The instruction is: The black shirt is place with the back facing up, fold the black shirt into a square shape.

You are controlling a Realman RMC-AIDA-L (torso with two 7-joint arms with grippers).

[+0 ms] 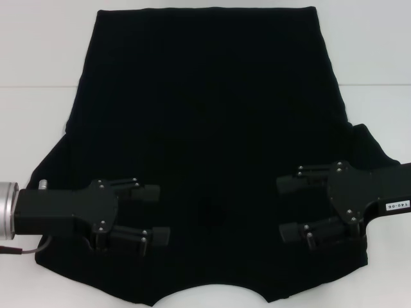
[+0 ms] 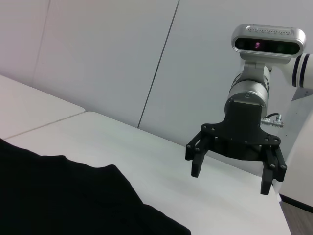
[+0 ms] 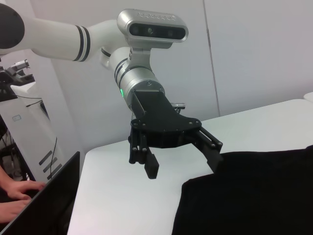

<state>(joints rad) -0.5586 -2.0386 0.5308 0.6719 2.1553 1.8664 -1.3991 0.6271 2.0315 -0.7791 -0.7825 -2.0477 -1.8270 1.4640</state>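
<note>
Over near shirt edge | left gripper (image 1: 157,213), right gripper (image 1: 282,206) hovering, jaws apart | plain matte-black fabric shirt (image 1: 205,128) lying flat | white surface (image 1: 38,115) showing around

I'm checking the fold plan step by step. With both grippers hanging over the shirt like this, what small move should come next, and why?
Probably lower both grippers straight down to the fabric. The black shirt lies spread flat on the white table, unfolded. The left gripper and right gripper are both open, facing each other over the near part of the shirt, and the wrist views show each hanging above the cloth, gripping nothing.
</note>
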